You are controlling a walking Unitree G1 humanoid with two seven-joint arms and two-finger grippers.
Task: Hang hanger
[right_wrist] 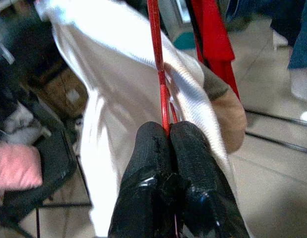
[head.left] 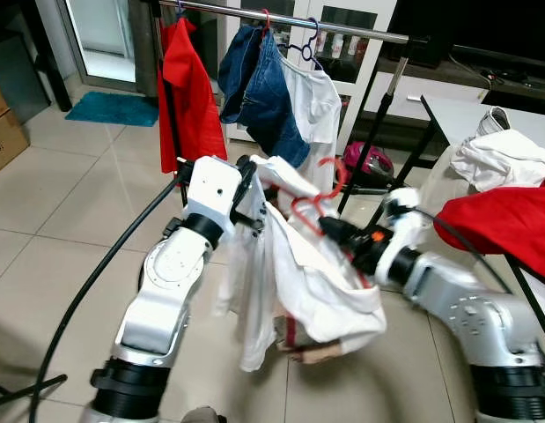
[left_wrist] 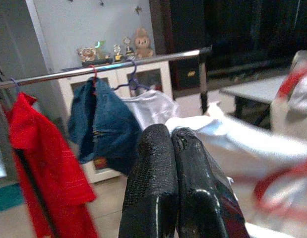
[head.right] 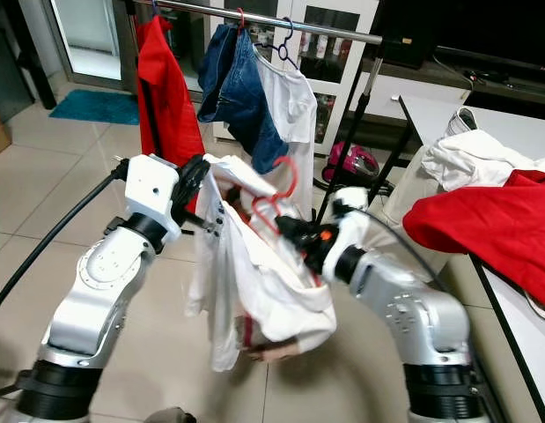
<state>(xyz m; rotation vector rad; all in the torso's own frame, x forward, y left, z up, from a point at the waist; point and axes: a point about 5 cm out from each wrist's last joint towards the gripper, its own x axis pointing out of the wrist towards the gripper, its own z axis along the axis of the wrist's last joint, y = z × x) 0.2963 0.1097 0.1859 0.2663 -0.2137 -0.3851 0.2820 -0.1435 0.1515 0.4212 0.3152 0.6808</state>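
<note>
A red hanger (head.left: 327, 181) carries a white shirt (head.left: 290, 273) and is held up between my two arms, in front of and below the clothes rail (head.left: 342, 26). My left gripper (head.left: 252, 182) is shut on the shirt's shoulder at the hanger's left end; in the left wrist view its fingers (left_wrist: 158, 163) press together with white cloth at their tips. My right gripper (head.left: 329, 227) is shut on the hanger's red wire (right_wrist: 160, 74) just below the hook. The shirt droops below both grippers. The hook points up and touches nothing.
On the rail hang a red garment (head.left: 188, 88), blue jeans (head.left: 259, 88) and a white shirt (head.left: 318, 101) on hangers. A table (head.left: 457, 110) at the right holds red cloth (head.left: 501, 220) and white cloth (head.left: 501, 159). A black cable (head.left: 87, 282) runs from my left arm, above the tiled floor.
</note>
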